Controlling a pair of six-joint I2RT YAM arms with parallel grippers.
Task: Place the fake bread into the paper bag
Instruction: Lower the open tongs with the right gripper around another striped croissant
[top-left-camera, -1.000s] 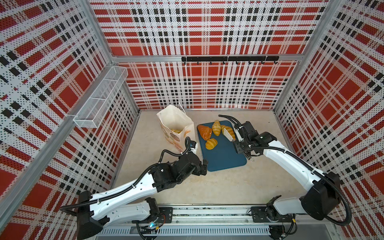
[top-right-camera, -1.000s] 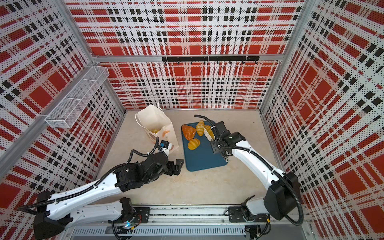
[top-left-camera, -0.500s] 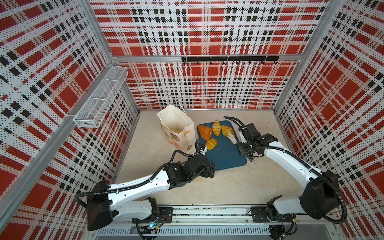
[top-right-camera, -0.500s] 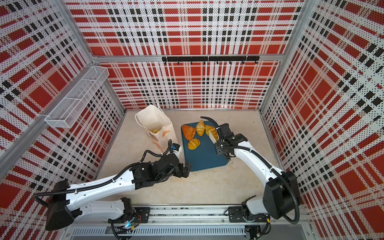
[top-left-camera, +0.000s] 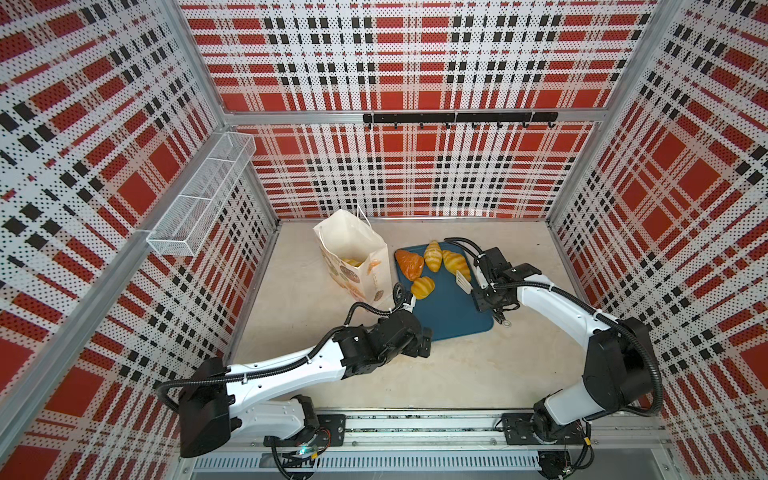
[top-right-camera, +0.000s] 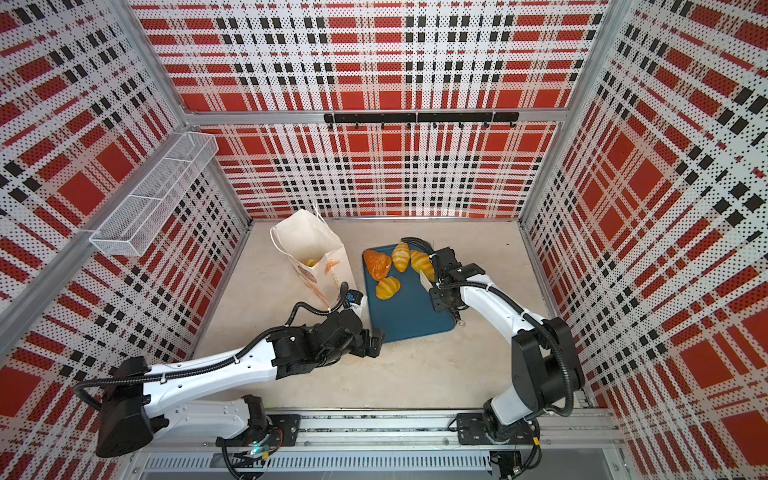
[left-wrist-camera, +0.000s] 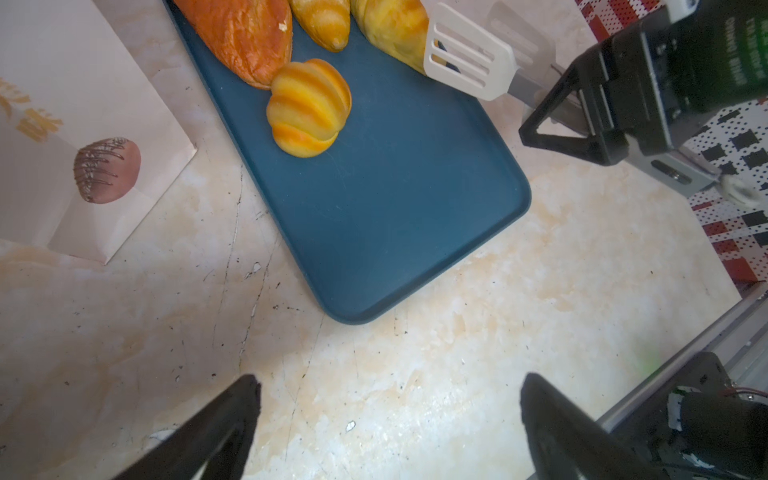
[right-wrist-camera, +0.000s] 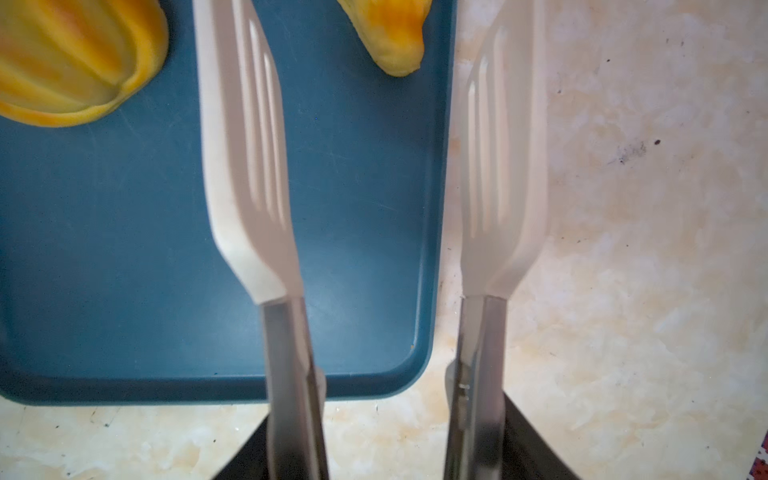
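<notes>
Walls (top-left-camera: 415, 62): red, black and white plaid panels close you in on three sides.
Tabletop (top-left-camera: 457, 374): pale and marbled, bare at 6 o'clock.
Paper bag (top-left-camera: 353, 245): upright with its mouth open, at 10 o'clock from the tray's middle; a yellow piece (top-left-camera: 351, 262) lies inside.
Tray (top-left-camera: 449, 307): dark blue and flat, just beside the bag.
Left claw (left-wrist-camera: 388, 380): released and empty, hovering over bare table off the tray's 7 o'clock corner.
Right claw (top-left-camera: 484, 286): clenched on the tongs' steel arms at the tray's 2 o'clock edge.
Tongs (right-wrist-camera: 249, 166): blades parted. In the right wrist view one is over the tray, the other outside its rim.
Fake bread: four pieces lie on the tray: an orange-brown piece (top-left-camera: 409, 264) at 11, a croissant (top-left-camera: 433, 256) at 12, another (top-left-camera: 456, 264) at 1, and a round bun (top-left-camera: 422, 286) at 9.
Your step: probably the 1 o'clock croissant. Slide inward until both blades straddle its middle, then lower and squeeze gently, because the glossy shell looks slippery. Lift well above the bag's rim before you open.
</notes>
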